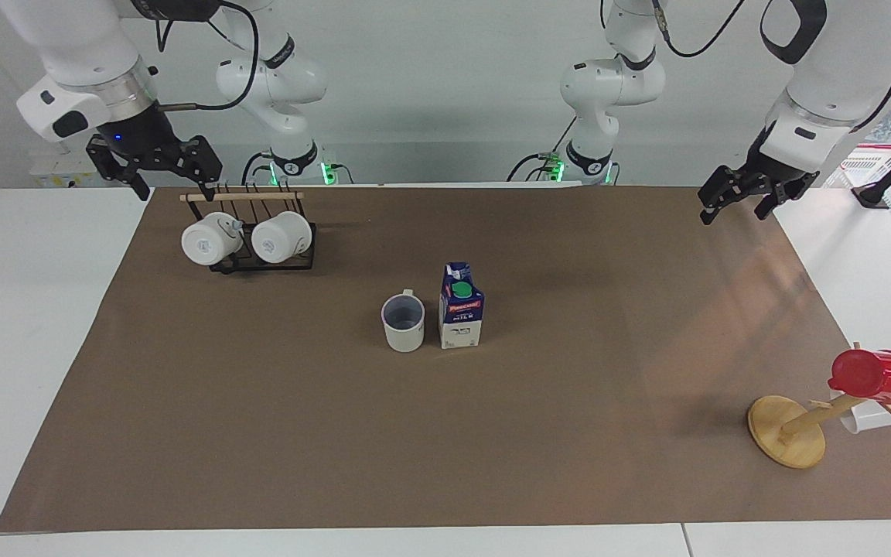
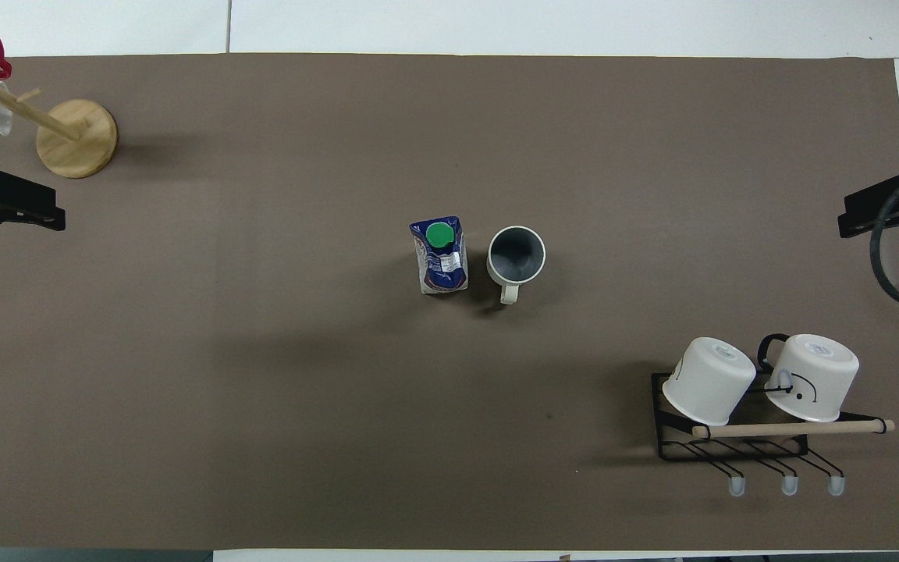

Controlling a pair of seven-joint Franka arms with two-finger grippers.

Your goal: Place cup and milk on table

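Lettering on the milk carton only

The milk carton (image 1: 461, 305) carries a red label band with white lettering too small to read, and dark print beneath at 6 o'clock that looks like "MILK".

Mid-tabletop (image 1: 260, 433), the cup (image 1: 403, 322) stands just beside the milk (image 1: 461, 306), the milk toward the left arm's end.

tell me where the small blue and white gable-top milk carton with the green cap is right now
The milk carton stands upright near the middle of the brown sheet, right beside the off-white ceramic mug, on the mug's left-arm side.
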